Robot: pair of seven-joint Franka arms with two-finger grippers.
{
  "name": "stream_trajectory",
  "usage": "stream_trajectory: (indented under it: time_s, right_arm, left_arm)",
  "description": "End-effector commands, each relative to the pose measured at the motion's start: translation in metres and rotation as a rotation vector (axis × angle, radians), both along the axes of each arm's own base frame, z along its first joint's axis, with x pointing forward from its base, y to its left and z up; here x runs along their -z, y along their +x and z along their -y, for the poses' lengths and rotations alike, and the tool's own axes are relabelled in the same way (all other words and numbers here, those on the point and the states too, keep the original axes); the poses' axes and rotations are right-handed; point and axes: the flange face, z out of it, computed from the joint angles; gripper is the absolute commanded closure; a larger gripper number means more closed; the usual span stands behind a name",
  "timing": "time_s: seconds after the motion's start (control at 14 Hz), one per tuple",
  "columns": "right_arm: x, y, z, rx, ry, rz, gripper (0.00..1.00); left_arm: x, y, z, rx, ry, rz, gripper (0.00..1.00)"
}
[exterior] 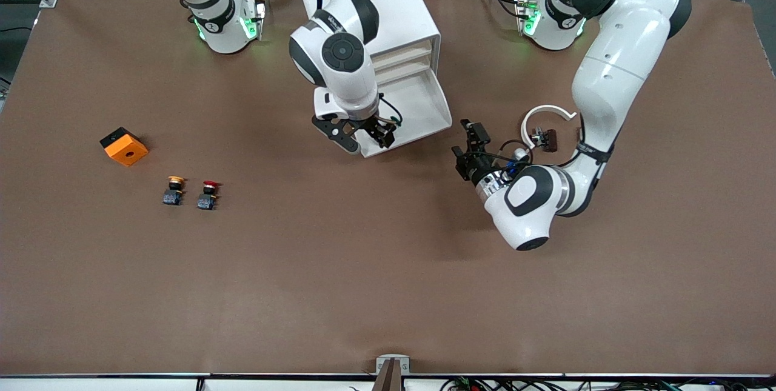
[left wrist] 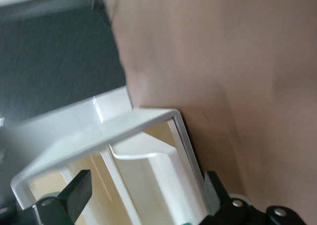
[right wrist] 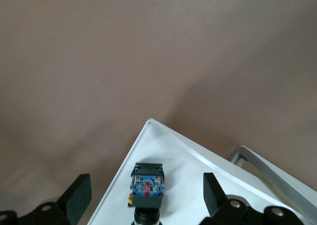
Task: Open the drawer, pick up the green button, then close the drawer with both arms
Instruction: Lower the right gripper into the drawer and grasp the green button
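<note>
The white cabinet stands between the two arm bases. Its drawer is pulled out toward the front camera. My right gripper is over the drawer's front corner, open. In the right wrist view the green-capped button lies in the drawer between the open fingers of my right gripper, dark boxy body toward the camera, with only a sliver of its cap showing. In the front view the button is hidden under the gripper. My left gripper is open and empty beside the drawer, toward the left arm's end. In the left wrist view the left gripper faces the drawer.
An orange block, a yellow-capped button and a red-capped button lie on the brown table toward the right arm's end, nearer to the front camera than the cabinet.
</note>
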Motion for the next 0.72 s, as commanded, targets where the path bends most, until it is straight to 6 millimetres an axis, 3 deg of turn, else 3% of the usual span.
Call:
stream_trajectory:
  time_s: [0.0,0.21,0.43,0.64]
  right_arm:
    - [0.02,-0.004,-0.014,0.004,-0.009,0.026,0.0]
    - [0.035,-0.014,-0.026,0.011,-0.014,0.032,0.0]
    - [0.037,-0.022,-0.031,0.017,-0.021,0.025,0.0]
    - [0.045,-0.028,-0.036,0.01,-0.032,0.017,0.0]
  left_arm:
    - [-0.056,0.002,-0.021,0.188,-0.113,0.17,0.0]
    - [-0.081,0.008,-0.032,0.426,-0.149,0.317,0.0]
    - [-0.118,0.014,-0.014,0.662,-0.23,0.505,0.0]
    - [-0.128,0.035,-0.014,0.771,-0.24,0.655,0.0]
